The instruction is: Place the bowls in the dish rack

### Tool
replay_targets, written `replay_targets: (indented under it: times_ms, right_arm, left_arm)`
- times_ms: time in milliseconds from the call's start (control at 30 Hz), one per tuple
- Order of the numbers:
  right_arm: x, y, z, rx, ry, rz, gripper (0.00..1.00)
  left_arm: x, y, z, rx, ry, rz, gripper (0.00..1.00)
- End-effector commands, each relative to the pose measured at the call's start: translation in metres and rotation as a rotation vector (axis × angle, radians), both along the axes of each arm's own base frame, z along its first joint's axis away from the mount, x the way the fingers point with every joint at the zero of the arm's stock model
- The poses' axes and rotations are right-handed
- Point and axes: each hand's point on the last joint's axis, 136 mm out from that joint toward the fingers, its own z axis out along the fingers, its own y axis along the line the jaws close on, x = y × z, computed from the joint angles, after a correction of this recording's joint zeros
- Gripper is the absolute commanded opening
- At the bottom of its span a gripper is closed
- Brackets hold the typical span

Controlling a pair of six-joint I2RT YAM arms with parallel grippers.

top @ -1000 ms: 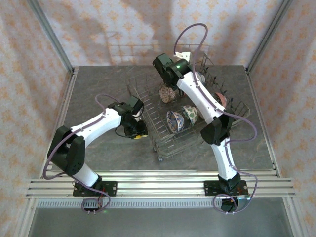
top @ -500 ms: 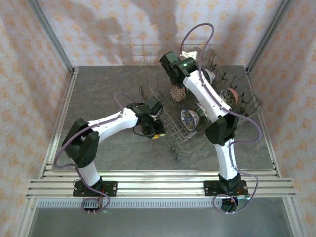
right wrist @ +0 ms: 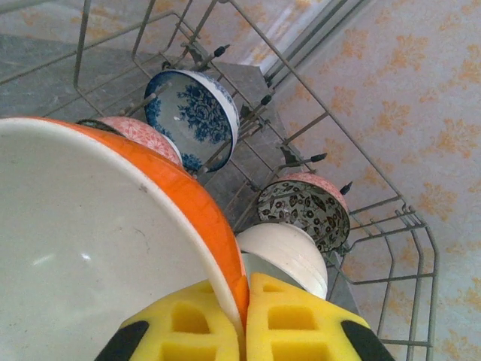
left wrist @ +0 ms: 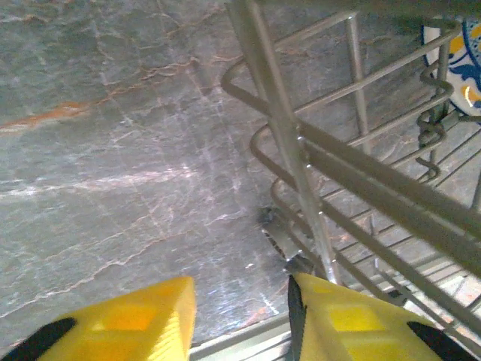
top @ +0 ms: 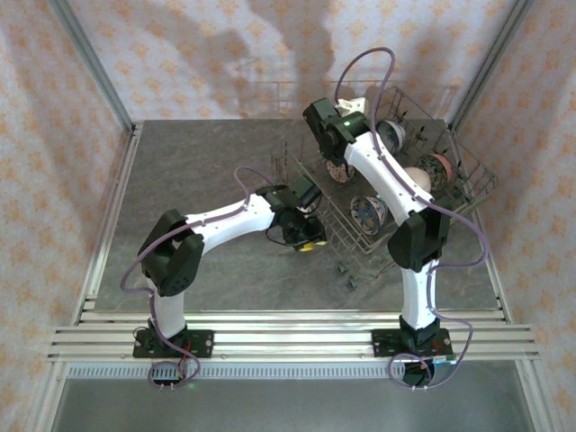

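Note:
The grey wire dish rack [top: 360, 253] sits at the right of the table. Inside it my right gripper [right wrist: 244, 289] is shut on the rim of an orange bowl [right wrist: 197, 204] with a white inside. Behind it, between the tines, stand a blue bowl [right wrist: 197, 113], a pink bowl [right wrist: 146, 135], a dark floral bowl [right wrist: 304, 214] and a cream bowl [right wrist: 293, 252]. From above, the right gripper [top: 340, 167] is over the rack's left part, near a blue patterned bowl [top: 367, 211]. My left gripper [top: 306, 238] is open at the rack's left side; its right finger [left wrist: 353, 320] touches the rack wires [left wrist: 276, 113].
Metal frame posts and patterned walls enclose the grey marbled table [top: 193, 189]. A rail [top: 288, 337] runs along the near edge by the arm bases. The rack's right corner [top: 490, 175] lies close to the right wall. A blue and yellow bowl [left wrist: 460, 64] shows through the wires.
The dish rack has slid and turned to the right. My left arm has stretched right along with it and its jaws have widened. My right arm has moved right, still holding the orange bowl.

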Motion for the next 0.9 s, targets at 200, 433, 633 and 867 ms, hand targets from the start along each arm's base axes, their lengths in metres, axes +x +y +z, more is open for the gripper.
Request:
replay_targets:
  times_ms: [200, 433, 633, 867]
  right_arm:
    - [0.003, -0.01, 0.031, -0.06, -0.091, -0.033, 0.07]
    - [0.008, -0.01, 0.032, -0.054, -0.094, -0.046, 0.07]
    - [0.009, -0.008, 0.03, -0.054, -0.069, -0.052, 0.07]
    - [0.014, -0.005, 0.025, -0.063, -0.049, -0.039, 0.07]
  left_arm:
    - [0.046, 0.066, 0.106, -0.008, -0.358, 0.018, 0.55]
    - [0.122, 0.095, 0.149, 0.003, -0.465, 0.072, 0.67]
    - [0.175, 0.097, 0.14, 0.049, -0.471, 0.098, 0.72]
    - [0.206, 0.123, 0.126, 0.107, -0.418, 0.206, 0.7]
